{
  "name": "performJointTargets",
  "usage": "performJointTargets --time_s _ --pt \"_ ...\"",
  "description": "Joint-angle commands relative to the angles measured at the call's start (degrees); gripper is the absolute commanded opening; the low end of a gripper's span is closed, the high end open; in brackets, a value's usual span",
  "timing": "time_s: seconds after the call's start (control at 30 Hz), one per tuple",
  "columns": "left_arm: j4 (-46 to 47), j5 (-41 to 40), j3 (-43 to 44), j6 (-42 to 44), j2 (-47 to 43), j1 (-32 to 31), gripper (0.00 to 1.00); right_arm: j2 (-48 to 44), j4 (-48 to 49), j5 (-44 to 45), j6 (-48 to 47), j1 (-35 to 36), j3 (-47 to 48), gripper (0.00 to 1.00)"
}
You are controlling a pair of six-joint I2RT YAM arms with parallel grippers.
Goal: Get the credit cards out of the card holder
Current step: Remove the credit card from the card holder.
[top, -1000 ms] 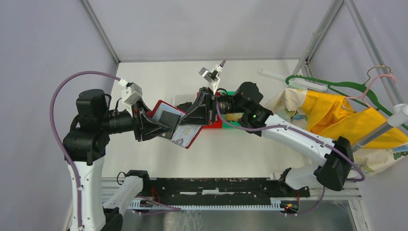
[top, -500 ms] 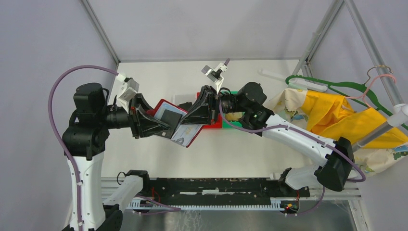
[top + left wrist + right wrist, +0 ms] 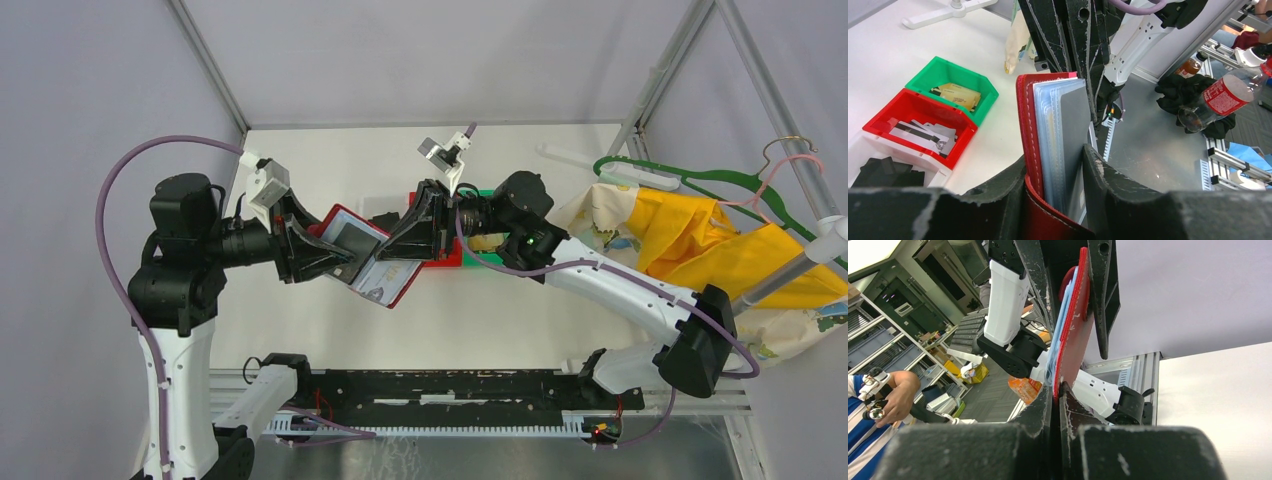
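The red card holder (image 3: pixel 383 278) hangs open in the air between both grippers, above the table. My left gripper (image 3: pixel 343 262) is shut on its left half; the left wrist view shows the red cover (image 3: pixel 1029 120), the pale blue-grey leaves and a dark grey card (image 3: pixel 1075 117) pinched between the fingers (image 3: pixel 1055 200). My right gripper (image 3: pixel 400 250) is shut on the edge of the other red flap (image 3: pixel 1075 335), its jaws closed tight (image 3: pixel 1056 392). Gold-tan credit cards (image 3: pixel 959 94) lie in a green bin; grey cards (image 3: pixel 923 135) lie in a red bin.
The red bin (image 3: pixel 878 125) and green bin (image 3: pixel 948 67) sit side by side mid-table under my right arm. Black wallets (image 3: pixel 883 172) lie beside the red bin. Yellow cloth (image 3: pixel 700 230) and hangers (image 3: pixel 690 178) are at the right. A black rail (image 3: pixel 450 385) runs along the near edge.
My left arm has shifted slightly back and up, tilting the card holder a little. My right gripper has kept its hold on the flap and barely moved.
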Motion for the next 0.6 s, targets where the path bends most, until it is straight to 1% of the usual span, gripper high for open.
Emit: performJointTargets --time_s 0.0,0.23,0.33,0.4,0.47,0.57 --pt "3.5 2.0 1.4 -1.0 0.1 0.0 0.40 -1.5 4.3 -3.4 0.2 0.4 0.4 0.00" --pt "3.3 12.9 -1.2 -4.8 0.6 0.0 0.25 0.2 4.9 -2.9 0.9 0.4 2.6 0.00" --pt "3.0 15.1 -1.8 -5.4 0.5 0.0 0.19 1.2 5.2 -2.9 1.6 0.4 3.7 0.00" --pt "3.3 14.7 -1.8 -5.4 0.3 0.0 0.13 1.7 5.0 -2.6 1.7 0.1 4.1 0.08" --pt "3.6 12.8 -1.8 -6.8 0.1 0.0 0.07 1.7 4.9 -2.3 2.1 -0.7 4.3 0.12" --pt "4.4 8.4 -1.8 -7.9 -0.1 0.0 0.03 -0.1 4.6 -0.1 2.2 -3.8 3.2 0.29"
